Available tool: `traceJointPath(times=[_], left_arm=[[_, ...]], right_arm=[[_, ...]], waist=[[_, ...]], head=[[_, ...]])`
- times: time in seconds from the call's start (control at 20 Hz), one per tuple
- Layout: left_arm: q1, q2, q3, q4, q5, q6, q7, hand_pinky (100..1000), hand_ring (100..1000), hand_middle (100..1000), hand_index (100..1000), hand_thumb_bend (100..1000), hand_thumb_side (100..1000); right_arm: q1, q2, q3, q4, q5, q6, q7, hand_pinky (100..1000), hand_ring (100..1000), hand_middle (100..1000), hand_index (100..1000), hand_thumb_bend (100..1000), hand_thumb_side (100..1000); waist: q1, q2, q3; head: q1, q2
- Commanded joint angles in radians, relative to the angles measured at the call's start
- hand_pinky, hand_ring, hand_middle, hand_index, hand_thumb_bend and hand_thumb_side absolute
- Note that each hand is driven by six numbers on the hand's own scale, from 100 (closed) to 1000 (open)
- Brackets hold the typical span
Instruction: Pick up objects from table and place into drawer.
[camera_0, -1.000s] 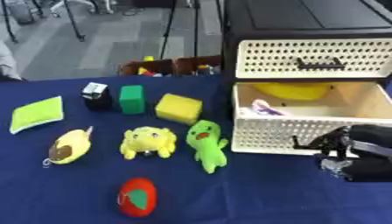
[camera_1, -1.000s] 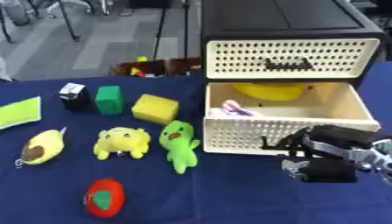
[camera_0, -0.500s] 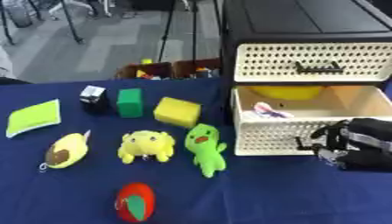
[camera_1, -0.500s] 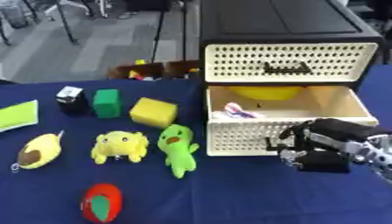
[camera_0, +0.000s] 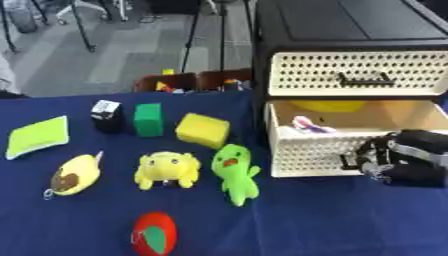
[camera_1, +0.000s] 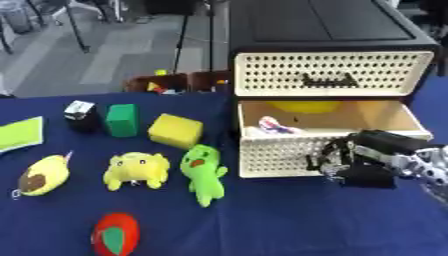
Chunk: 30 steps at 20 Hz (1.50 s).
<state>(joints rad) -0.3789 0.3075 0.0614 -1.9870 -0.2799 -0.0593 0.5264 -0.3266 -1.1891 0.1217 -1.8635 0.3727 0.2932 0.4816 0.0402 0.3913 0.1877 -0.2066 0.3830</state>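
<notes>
The open drawer (camera_1: 328, 145) is the landmark here: a cream perforated box pulled out of the black cabinet (camera_1: 324, 30), beneath a shut drawer (camera_1: 332, 74) of the same make. Inside it lie a yellow object (camera_1: 302, 106) at the back and a small pink-and-white thing (camera_1: 273, 125) near its left wall.

The robot's right hand (camera_1: 363, 162) sits at the drawer's handle, low against the perforated face. Its fingers look curled, but I cannot tell whether they hold anything or simply rest there empty.

The objects waiting to be picked all lie left of the drawer on the blue bench (camera_0: 306, 220): nearest is the green plush (camera_0: 234, 172), then the yellow frog plush (camera_0: 166, 169), the yellow sponge (camera_0: 203, 130) behind them, the green block (camera_0: 148, 120), the black-and-white box (camera_0: 107, 115), the avocado plush (camera_0: 74, 174), the flat green cloth (camera_0: 37, 136) farthest out, and the red-and-green toy (camera_0: 154, 234) at the front.

To do the next pick well, I judge the hand should lift clear of the drawer front first, so it does not push the drawer shut, then travel left to the green plush, the closest item. Coming down over its body and closing around the middle seems safest. The left hand shows in neither view.
</notes>
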Motion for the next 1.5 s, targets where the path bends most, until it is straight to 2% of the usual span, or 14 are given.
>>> traceJointPath(times=[0.05, 0.3, 0.6, 0.8, 1.05, 1.5], left_arm=[[-0.008, 0.008, 0.002, -0.013, 0.009, -0.004, -0.007, 480, 686, 676, 873, 349, 839], [-0.006, 0.004, -0.001, -0.013, 0.015, -0.006, -0.012, 480, 685, 674, 872, 348, 838], [-0.004, 0.001, -0.001, -0.013, 0.019, -0.009, -0.015, 478, 686, 674, 872, 349, 839], [-0.002, -0.001, 0.002, -0.013, 0.020, -0.009, -0.014, 477, 686, 674, 871, 347, 838], [-0.006, -0.004, -0.001, -0.013, 0.024, -0.010, -0.018, 476, 686, 673, 871, 347, 838], [-0.010, -0.012, -0.009, -0.013, 0.036, -0.017, -0.035, 470, 679, 676, 874, 334, 836]], right_arm=[[-0.031, -0.015, 0.000, 0.001, -0.022, -0.006, 0.004, 310, 638, 738, 930, 100, 1000], [-0.074, -0.006, 0.017, 0.030, -0.016, -0.009, 0.015, 312, 646, 749, 937, 100, 1000], [-0.111, 0.005, 0.024, 0.109, 0.048, -0.011, 0.019, 320, 674, 777, 942, 100, 1000], [-0.069, 0.001, -0.008, 0.129, 0.071, -0.008, -0.010, 320, 675, 777, 941, 100, 1000], [-0.030, -0.004, -0.028, 0.114, 0.049, -0.011, -0.041, 321, 671, 775, 941, 100, 1000], [-0.077, 0.001, -0.024, 0.136, 0.020, -0.014, -0.067, 327, 673, 789, 947, 100, 1000]], waist=[[-0.005, -0.015, 0.006], [-0.008, -0.011, 0.017], [-0.010, -0.008, 0.024], [-0.010, -0.003, 0.023], [-0.008, 0.002, 0.030], [-0.010, 0.006, 0.053]], head=[[-0.007, -0.020], [-0.015, -0.026], [-0.021, -0.030], [-0.023, -0.035], [-0.027, -0.041], [-0.038, -0.051]])
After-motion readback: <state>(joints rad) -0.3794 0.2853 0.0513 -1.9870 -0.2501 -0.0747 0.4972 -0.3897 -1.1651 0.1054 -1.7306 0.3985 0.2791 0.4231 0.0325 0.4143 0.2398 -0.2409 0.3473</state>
